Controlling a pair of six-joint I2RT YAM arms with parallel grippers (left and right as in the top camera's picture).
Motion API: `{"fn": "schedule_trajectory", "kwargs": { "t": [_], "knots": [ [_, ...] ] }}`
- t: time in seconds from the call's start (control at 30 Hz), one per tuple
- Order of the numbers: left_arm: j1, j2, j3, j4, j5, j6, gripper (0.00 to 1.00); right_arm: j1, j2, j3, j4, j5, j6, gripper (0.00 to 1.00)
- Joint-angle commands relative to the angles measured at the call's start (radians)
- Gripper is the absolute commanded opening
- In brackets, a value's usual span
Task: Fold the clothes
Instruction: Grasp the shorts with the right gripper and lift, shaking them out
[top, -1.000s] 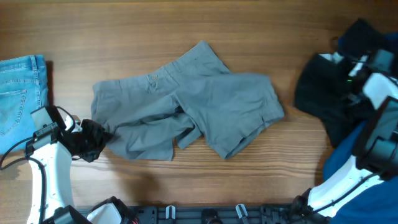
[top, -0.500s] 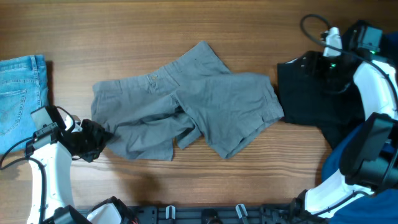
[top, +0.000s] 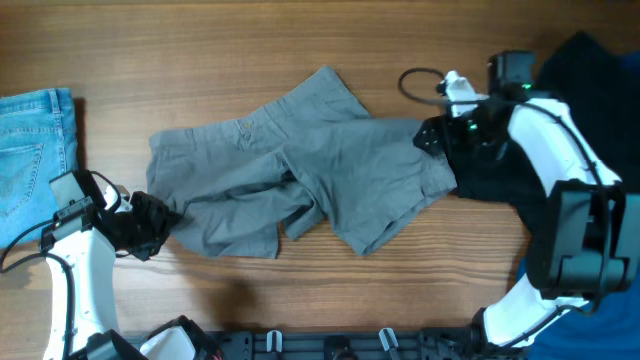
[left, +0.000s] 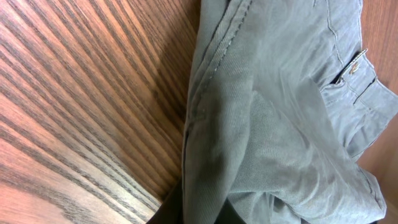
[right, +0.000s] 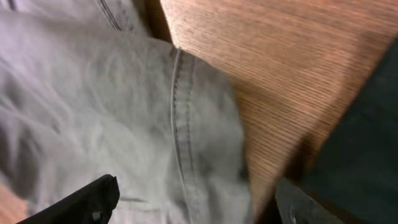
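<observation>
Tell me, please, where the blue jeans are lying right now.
In the overhead view the blue jeans lie at the far left edge of the table, left of the grey shorts and the left gripper.

shorts (top: 300, 170) mid-table (top: 200, 50); jeans (top: 30, 140) at left edge, well apart; dark garment (top: 495, 185) right, just beside shorts

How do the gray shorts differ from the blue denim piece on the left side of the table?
The gray shorts lie rumpled across the middle of the wooden table, fully in view; the blue denim lies flat at the left edge, cut off by the frame. The left gripper pinches the shorts' hem; nothing touches the denim. Both rest on that table.
</observation>
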Motion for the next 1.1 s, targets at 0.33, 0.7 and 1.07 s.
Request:
{"fn": "schedule_trajectory", "kwargs": {
  "t": [0.33, 0.7, 1.07],
  "knots": [
    [0.005, -0.011, 0.0, 0.0, -0.01, 0.019, 0.08, 0.055, 0.002, -0.07, 0.187, 0.055, 0.125, 0.04],
    [0.005, -0.011, 0.0, 0.114, 0.207, 0.019, 0.05, 0.074, 0.001, 0.097, 0.417, -0.122, 0.355, 0.04],
    [-0.011, -0.011, 0.0, 0.275, 0.343, 0.017, 0.7, 0.113, 0.001, 0.304, 0.685, 0.005, 0.621, 0.87]
  ]
}}
